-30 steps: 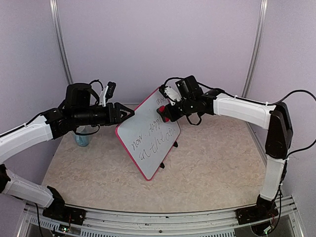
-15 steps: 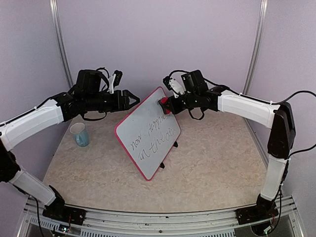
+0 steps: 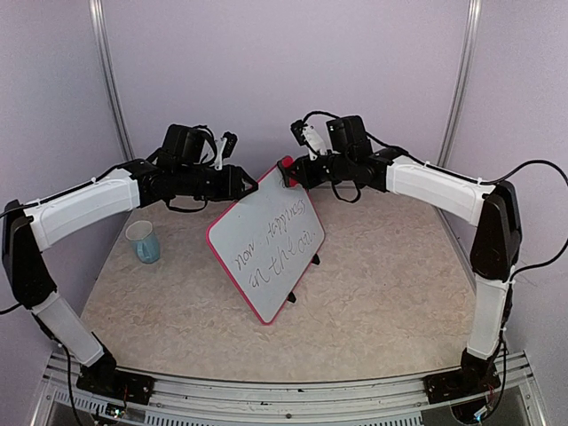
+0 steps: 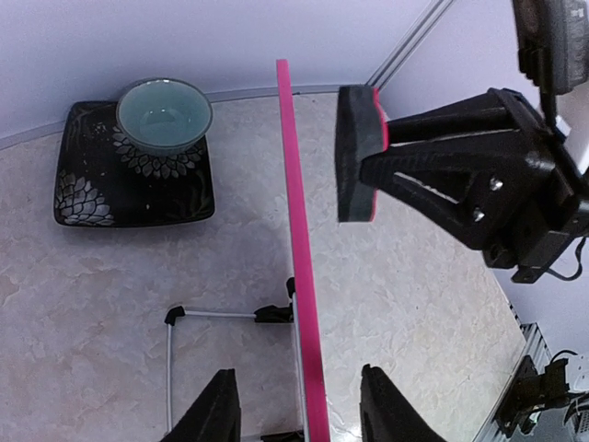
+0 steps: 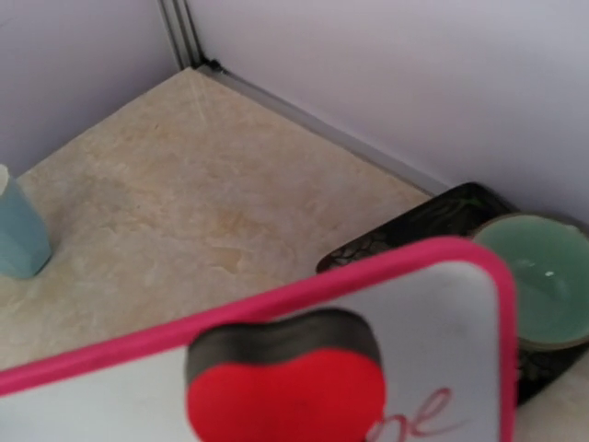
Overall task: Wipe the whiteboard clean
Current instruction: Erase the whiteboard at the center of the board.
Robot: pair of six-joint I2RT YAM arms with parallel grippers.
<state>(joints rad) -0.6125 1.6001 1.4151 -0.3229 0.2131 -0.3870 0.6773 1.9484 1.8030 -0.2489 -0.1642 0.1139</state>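
Whiteboard (image 3: 271, 244) stands in the middle of the table (image 3: 382, 302) on its black feet, tilted, with dark handwriting on its face. Left gripper (image 3: 251, 182): jaws partway apart, straddling the pink top edge, one finger each side with a gap on both, no grip. Right gripper (image 3: 291, 173) is clamped on a red heart-shaped eraser (image 4: 357, 152), felt side toward the board's top corner, just off the surface. Behind the board, a green bowl (image 4: 164, 115) sits on a dark patterned square plate (image 4: 92, 189). A pale blue cup (image 3: 144, 241) stands to the left, well apart.
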